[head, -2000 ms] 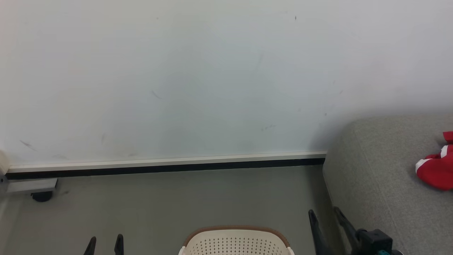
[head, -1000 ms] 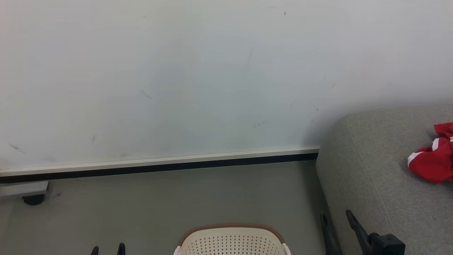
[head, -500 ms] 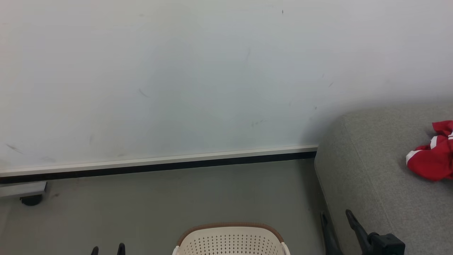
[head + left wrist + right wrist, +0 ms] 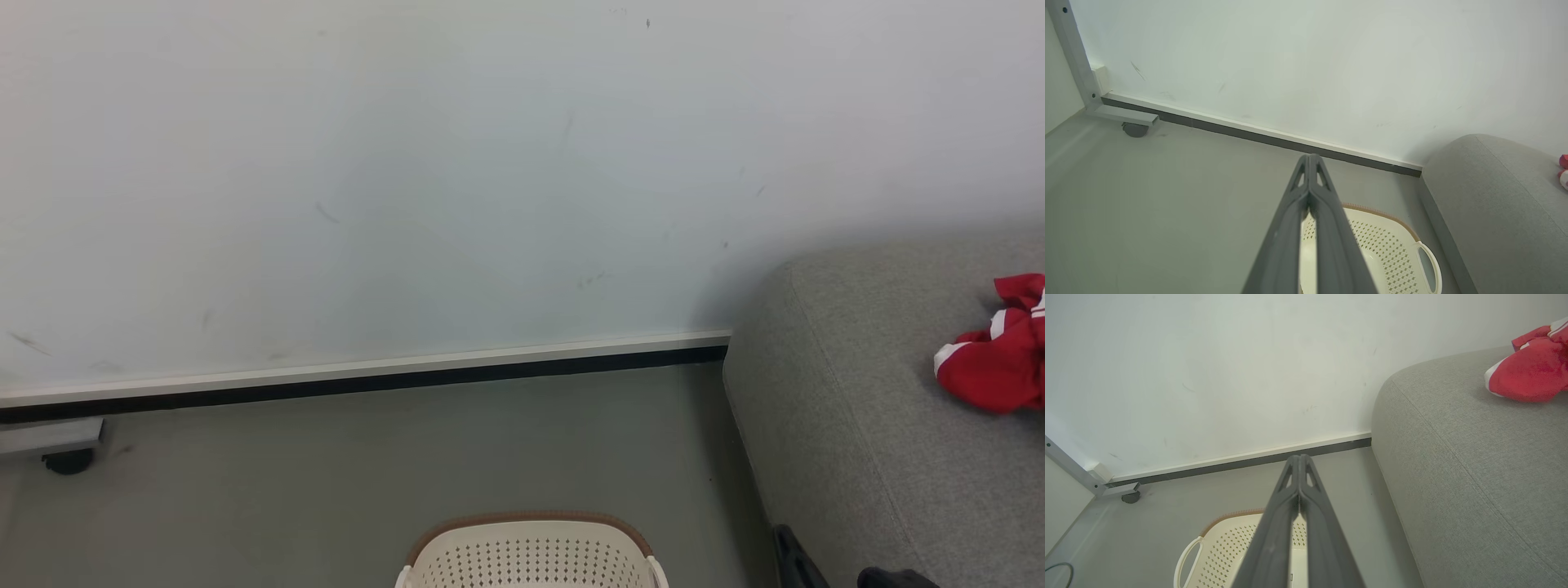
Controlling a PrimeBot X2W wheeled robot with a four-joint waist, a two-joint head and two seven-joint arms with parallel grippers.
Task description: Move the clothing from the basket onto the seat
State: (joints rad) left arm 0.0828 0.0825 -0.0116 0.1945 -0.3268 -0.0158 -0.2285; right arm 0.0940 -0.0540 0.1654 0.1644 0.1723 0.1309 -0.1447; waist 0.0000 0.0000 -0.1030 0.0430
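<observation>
The cream basket (image 4: 531, 555) with its brown rim stands on the floor at the bottom centre of the head view. Its inside (image 4: 1384, 249) shows bare white where my fingers do not cover it. To its right is the grey seat (image 4: 857, 425), and red clothing (image 4: 992, 367) with white trim lies crumpled on top of it. In the left wrist view my left gripper (image 4: 1310, 157) hangs above the basket, shut and holding nothing. My right gripper (image 4: 1299, 457) is also shut and bare above the basket (image 4: 1224, 547), left of the seat (image 4: 1474, 457) and the clothing (image 4: 1523, 375).
A white wall with a dark baseboard (image 4: 367, 384) runs behind the basket. Grey floor (image 4: 367, 474) lies between them. A metal frame leg on a caster (image 4: 65, 461) stands at the far left. A dark cable (image 4: 1057, 571) curls on the floor.
In the head view both grippers have sunk toward the bottom edge: the left has dropped out of that view and the right shows just one fingertip. The camera has drifted slightly.
</observation>
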